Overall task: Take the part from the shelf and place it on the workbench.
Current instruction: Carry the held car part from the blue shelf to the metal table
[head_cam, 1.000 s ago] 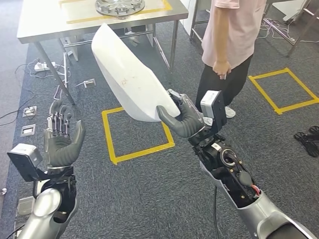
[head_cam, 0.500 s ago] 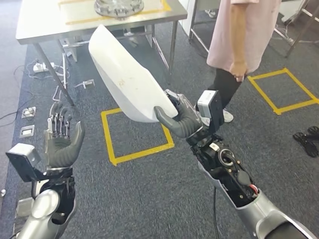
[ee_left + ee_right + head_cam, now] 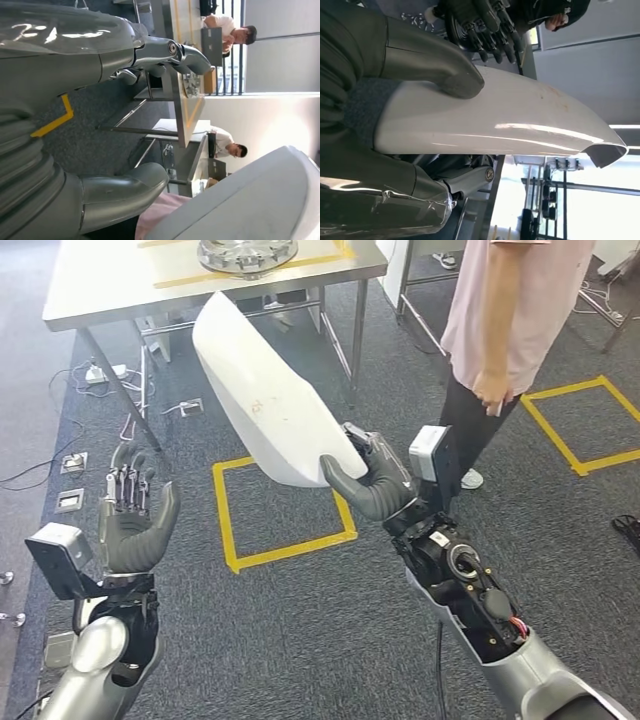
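The part is a long white curved shell (image 3: 264, 400). My right hand (image 3: 370, 480) grips its near end, thumb on top, and holds it in the air slanting up toward the workbench (image 3: 106, 285). The right wrist view shows the white shell (image 3: 501, 117) clamped between thumb and fingers (image 3: 486, 20). My left hand (image 3: 134, 520) is raised at the left, palm open, fingers apart, holding nothing; in the left wrist view the left hand's fingers (image 3: 166, 50) are spread and the shell (image 3: 256, 200) is nearby. The shelf is out of sight.
A round metal wheel-like piece (image 3: 245, 252) lies on the workbench inside yellow tape. A person in a pink shirt (image 3: 521, 310) stands at the right. Yellow tape squares (image 3: 283, 505) mark the grey carpet. Cables and floor sockets (image 3: 94, 375) lie under the bench at the left.
The whole view has shifted slightly, so the camera moved. The person has stepped further to the right. My right hand still holds the shell the same way; the left hand stays raised and open.
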`<act>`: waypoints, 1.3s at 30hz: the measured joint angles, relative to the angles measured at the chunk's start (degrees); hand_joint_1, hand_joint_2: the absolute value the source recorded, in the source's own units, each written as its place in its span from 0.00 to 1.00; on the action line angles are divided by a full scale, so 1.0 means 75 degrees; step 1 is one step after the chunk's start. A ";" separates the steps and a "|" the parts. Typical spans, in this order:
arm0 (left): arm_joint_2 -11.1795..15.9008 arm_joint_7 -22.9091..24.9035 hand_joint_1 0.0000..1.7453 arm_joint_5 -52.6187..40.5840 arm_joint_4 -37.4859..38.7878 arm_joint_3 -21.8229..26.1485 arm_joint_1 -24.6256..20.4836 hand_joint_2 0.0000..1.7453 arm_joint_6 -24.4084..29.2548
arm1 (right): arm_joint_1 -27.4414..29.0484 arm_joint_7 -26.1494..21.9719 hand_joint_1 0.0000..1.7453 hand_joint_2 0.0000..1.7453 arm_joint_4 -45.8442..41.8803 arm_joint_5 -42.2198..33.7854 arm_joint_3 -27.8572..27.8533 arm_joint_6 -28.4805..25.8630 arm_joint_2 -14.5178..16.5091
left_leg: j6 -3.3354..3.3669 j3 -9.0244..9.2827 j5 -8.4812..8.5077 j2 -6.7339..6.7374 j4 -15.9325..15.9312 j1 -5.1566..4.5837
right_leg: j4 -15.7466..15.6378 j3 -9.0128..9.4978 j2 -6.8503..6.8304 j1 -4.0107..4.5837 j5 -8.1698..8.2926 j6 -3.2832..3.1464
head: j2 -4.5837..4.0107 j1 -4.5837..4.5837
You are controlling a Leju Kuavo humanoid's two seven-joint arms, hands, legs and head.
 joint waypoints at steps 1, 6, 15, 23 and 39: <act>0.0002 0.0000 0.00 -0.0001 -0.0004 0.0000 -0.0003 1.00 0.0000 | -0.0010 -0.0002 1.00 1.00 -0.0014 0.0000 0.0001 0.0004 0.0000 | -0.0016 -0.0196 -0.0171 0.0029 0.0383 -0.0005 | -0.0012 0.0030 -0.0009 -0.0004 -0.0009 -0.0044 | 0.0000 -0.0053; 0.0016 0.0030 0.00 0.0004 -0.0006 0.0001 0.0038 1.00 0.0000 | 0.0002 0.0018 1.00 1.00 -0.0029 -0.0001 0.0007 0.0023 0.0000 | 0.0077 -0.1362 -0.0415 0.0061 0.2077 -0.0061 | -0.0014 0.0112 -0.0029 0.0101 -0.0099 -0.0171 | 0.0000 -0.0237; 0.0028 0.0043 0.00 0.0007 -0.0020 -0.0001 -0.0006 1.00 -0.0002 | -0.0030 0.0012 1.00 1.00 -0.0031 0.0000 -0.0004 0.0102 -0.0001 | 0.0469 -0.0276 0.0520 0.0074 -0.0305 -0.0240 | 0.0087 0.0220 -0.0030 0.0172 -0.0429 0.0026 | -0.0001 -0.0221; 0.0020 -0.0031 0.00 0.0050 -0.0025 -0.0001 -0.0025 1.00 -0.0011 | -0.0087 -0.0041 1.00 1.00 0.0063 -0.0001 -0.0001 0.0189 0.0000 | 0.0540 -0.0019 0.0316 0.0023 -0.0298 -0.0226 | 0.1267 -0.0667 -0.0029 0.0140 -0.0340 0.0100 | 0.0000 0.0027; 0.0061 -0.0031 0.00 0.0050 -0.0053 0.0000 0.0032 1.00 0.0038 | -0.0146 -0.0079 1.00 1.00 0.0155 -0.0006 0.0025 0.0187 0.0000 | 0.0133 -0.0735 0.0217 0.0081 0.0712 -0.0098 | -0.0080 0.0160 -0.0048 0.0097 -0.0094 -0.0163 | 0.0000 -0.0228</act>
